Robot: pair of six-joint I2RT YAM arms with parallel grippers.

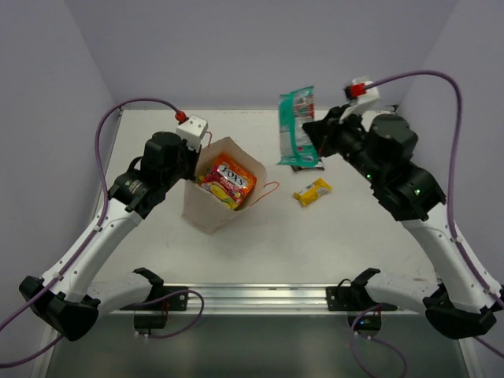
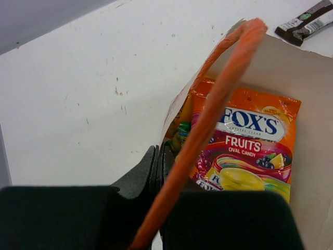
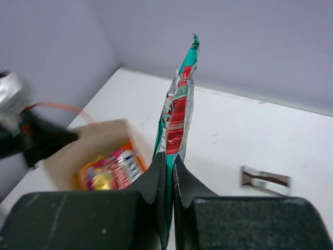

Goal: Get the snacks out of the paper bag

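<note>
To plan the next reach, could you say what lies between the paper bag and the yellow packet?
Only the bag's orange handle loop on bare table, in the top view.

White table (image 1: 260, 252), lilac walls (image 1: 236, 47) (perhaps grey).

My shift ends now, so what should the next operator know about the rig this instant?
Left gripper: shut on the rim of the cream-white paper bag.
Right gripper: shut on the teal glossy packet, held outside the bag.
Done: small yellow packet and dark brown bar lie on the white table.
Left: set the teal packet down; orange Fox's candy packet and a green item beside it are inside.
</note>
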